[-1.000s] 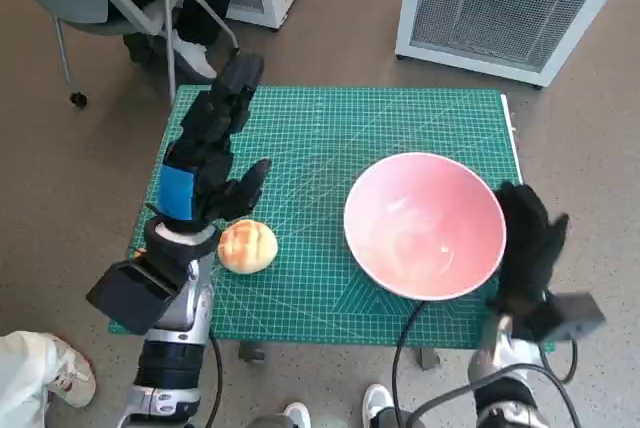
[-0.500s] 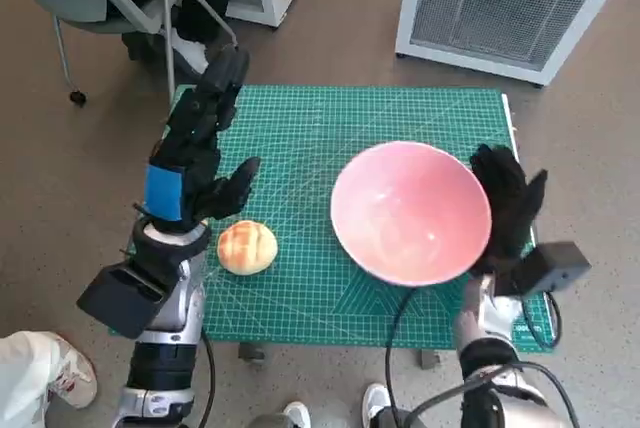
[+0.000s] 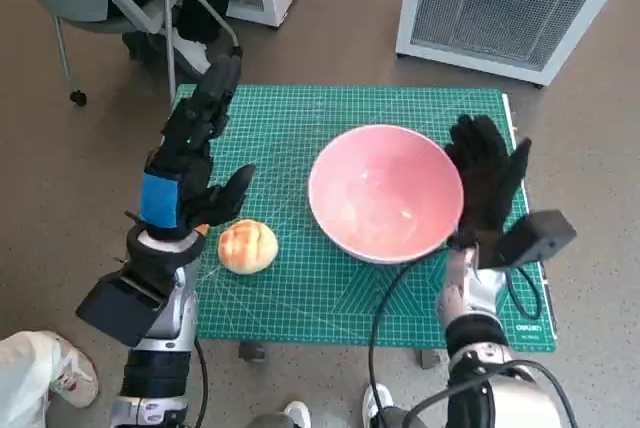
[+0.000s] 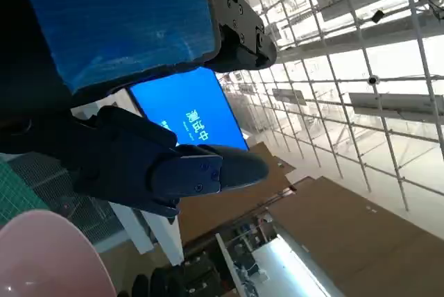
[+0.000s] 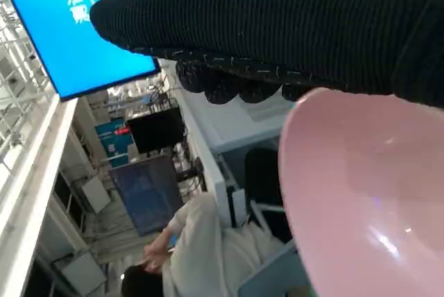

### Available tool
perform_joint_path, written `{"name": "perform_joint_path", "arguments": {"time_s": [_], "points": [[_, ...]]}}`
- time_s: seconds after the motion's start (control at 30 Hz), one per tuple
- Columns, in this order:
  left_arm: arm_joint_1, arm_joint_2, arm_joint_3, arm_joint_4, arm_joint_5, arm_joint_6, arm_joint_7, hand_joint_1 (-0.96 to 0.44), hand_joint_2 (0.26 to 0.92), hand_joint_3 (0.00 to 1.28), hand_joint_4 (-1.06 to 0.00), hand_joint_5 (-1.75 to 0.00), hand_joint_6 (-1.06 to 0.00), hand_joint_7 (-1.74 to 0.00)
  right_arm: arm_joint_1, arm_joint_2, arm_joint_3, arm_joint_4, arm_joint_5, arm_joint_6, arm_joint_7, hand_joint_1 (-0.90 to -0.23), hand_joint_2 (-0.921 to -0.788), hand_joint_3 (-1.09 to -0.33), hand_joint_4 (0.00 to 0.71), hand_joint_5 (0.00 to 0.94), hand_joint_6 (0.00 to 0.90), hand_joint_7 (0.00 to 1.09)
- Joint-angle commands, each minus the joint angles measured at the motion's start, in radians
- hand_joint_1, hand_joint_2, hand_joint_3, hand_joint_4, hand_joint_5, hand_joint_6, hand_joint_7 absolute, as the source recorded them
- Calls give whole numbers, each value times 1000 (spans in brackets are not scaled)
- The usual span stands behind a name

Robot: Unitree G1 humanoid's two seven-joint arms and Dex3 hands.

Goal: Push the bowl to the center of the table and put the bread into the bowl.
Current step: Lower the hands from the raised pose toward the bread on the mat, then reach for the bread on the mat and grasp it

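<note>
Bowl point(image 3: 384, 191) has slid left toward the mat's middle, right hand point(image 3: 486, 186) flat and spread against its rim. Bread point(image 3: 246, 246) sits near the left edge, left hand point(image 3: 185, 170) spread and empty above it. Best to push low and steady so the bowl doesn't tip.

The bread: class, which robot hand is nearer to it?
Left. The left robot hand hangs just above the bread; the right robot hand is beside the bowl, at its right rim.
</note>
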Motion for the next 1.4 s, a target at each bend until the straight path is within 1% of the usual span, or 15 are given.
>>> {"name": "perform_joint_path", "arguments": {"time_s": [0.03,0.2,0.3,0.47,0.6,0.7,0.8,0.9,1.0,1.13,1.17,1.3,1.33,1.4], "points": [[15,16,10,-17,-6,0,-6,-674,921,420,-316,0,-335,0,-15,11,7,22,-24,47,-19,-516,-921,-904,177,1,9,583],[24,26,15,-21,-10,3,-7,-673,921,421,-309,0,-330,0,-37,3,11,24,-41,79,-31,-509,-921,-912,171,0,4,572],[39,39,23,-32,-12,4,-11,-672,921,422,-308,0,-329,0,-49,-8,13,23,-51,99,-33,-500,-921,-914,160,0,3,567],[73,80,47,-42,-1,-14,-26,-656,921,424,-306,0,-327,0,-59,-30,23,17,-65,104,-33,-497,-921,-910,159,2,5,555],[102,169,79,-47,4,-19,-72,-655,921,429,-306,0,-322,0,-63,-53,37,4,-90,72,-48,-501,-921,-916,163,4,7,550],[121,266,114,-49,27,-14,-111,-650,921,432,-302,0,-321,0,-68,-68,50,-16,-103,24,-51,-504,-921,-920,169,7,14,555],[137,356,146,-54,59,0,-136,-641,921,431,-290,0,-324,-2,-70,-77,60,-42,-109,-32,-40,-512,-921,-915,179,8,4,601],[157,453,179,-63,89,23,-167,-628,921,411,-283,0,-325,-2,-67,-82,71,-88,-108,-109,-8,-523,-921,-904,193,13,1,637],[182,527,201,-81,104,63,-197,-619,921,371,-278,-1,-330,-5,-61,-84,87,-143,-103,-181,24,-534,-921,-894,222,26,0,688],[233,619,222,-145,117,163,-249,-610,921,318,-274,-1,-335,-7,-46,-87,119,-243,-99,-269,69,-539,-921,-896,240,36,-1,735],[252,640,229,-170,121,198,-263,-607,921,301,-273,-1,-337,-8,-40,-90,128,-275,-93,-287,86,-538,-921,-898,243,39,-1,746],[306,690,243,-242,145,297,-296,-601,921,239,-255,-1,-346,-11,-7,-95,165,-400,-64,-324,139,-524,-921,-906,244,45,-1,776],[315,696,245,-254,151,312,-300,-601,921,229,-250,-1,-347,-11,3,-96,174,-431,-56,-325,150,-523,-921,-906,243,46,-1,781],[337,708,247,-278,177,337,-301,-602,921,200,-237,-1,-348,-11,22,-100,192,-497,-31,-318,176,-531,-921,-899,238,52,-1,797]]}}
